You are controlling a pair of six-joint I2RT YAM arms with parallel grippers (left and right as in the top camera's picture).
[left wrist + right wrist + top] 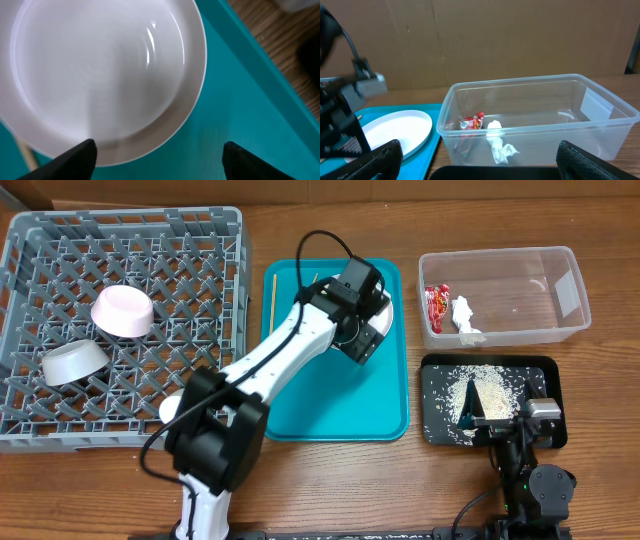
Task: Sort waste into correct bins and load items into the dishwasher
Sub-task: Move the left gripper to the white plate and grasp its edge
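My left gripper point(362, 330) point(160, 152) is open and hovers over the large white plate point(386, 308) point(100, 75) on the teal tray point(330, 405); one fingertip is over the plate's rim, the other over bare tray. A wooden chopstick point(271, 300) lies on the tray's left side. The clear tub point(520, 290) point(535, 100) holds the red wrapper point(436, 302) point(472, 121) and the white tissue point(465, 315) point(497, 142). The black tray point(440, 420) holds rice grains point(468, 392). My right gripper point(497, 418) point(480, 155) is open and empty above the black tray.
The grey dish rack point(60, 240) at the left holds a pale bowl point(122, 311) and a white bowl point(73, 361). A white round item point(171, 409) at its front edge is partly hidden by my left arm. A cardboard wall stands behind the table.
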